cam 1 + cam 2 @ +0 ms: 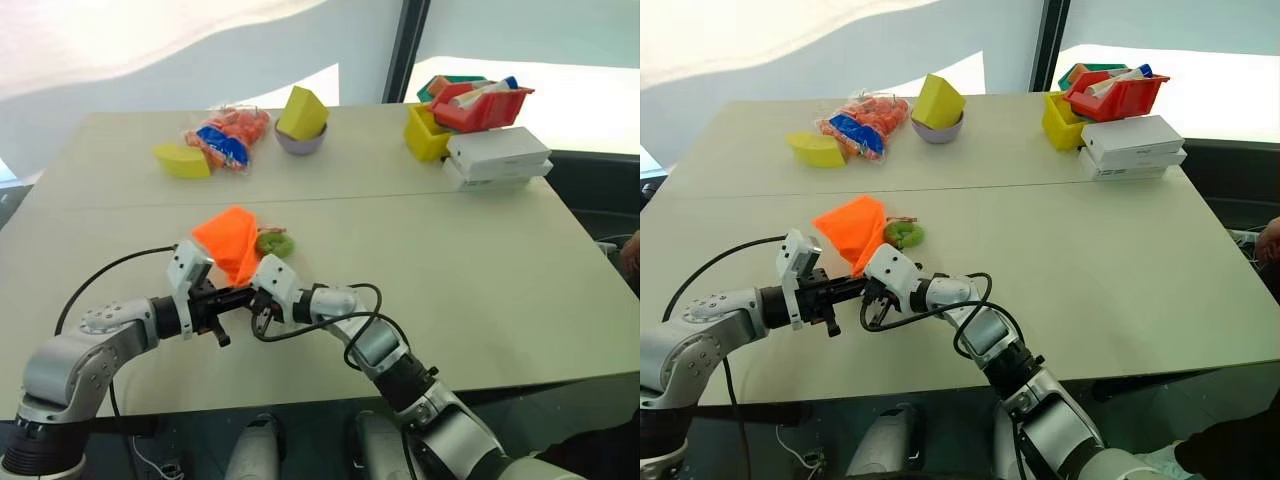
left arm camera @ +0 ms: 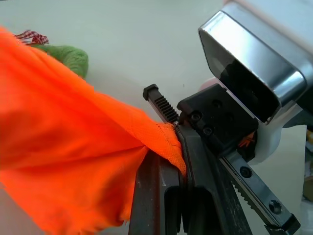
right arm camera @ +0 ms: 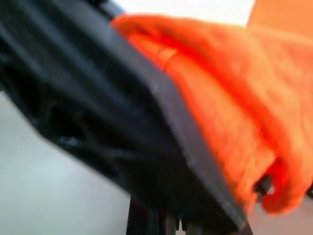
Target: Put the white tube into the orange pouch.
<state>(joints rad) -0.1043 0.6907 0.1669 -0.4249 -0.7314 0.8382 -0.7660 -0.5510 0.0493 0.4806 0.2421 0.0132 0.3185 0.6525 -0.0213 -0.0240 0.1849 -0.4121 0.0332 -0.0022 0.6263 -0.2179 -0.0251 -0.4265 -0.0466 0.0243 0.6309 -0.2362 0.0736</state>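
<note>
Both claws, left [image 1: 232,298] and right [image 1: 256,297], pinch the pouch [image 1: 232,243] rim; tube probably hidden, fabric may slip.

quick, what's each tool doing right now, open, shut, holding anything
left tool: shut on the edge of the orange pouch.
right tool: shut, against the pouch's fabric; whether it grips it cannot be told.

We can make out no readable text, number or brand here. The clear plastic bag of orange pieces [image 1: 228,138] at the desk's far side carries a blue label, but its print is too small for us to read.
</note>
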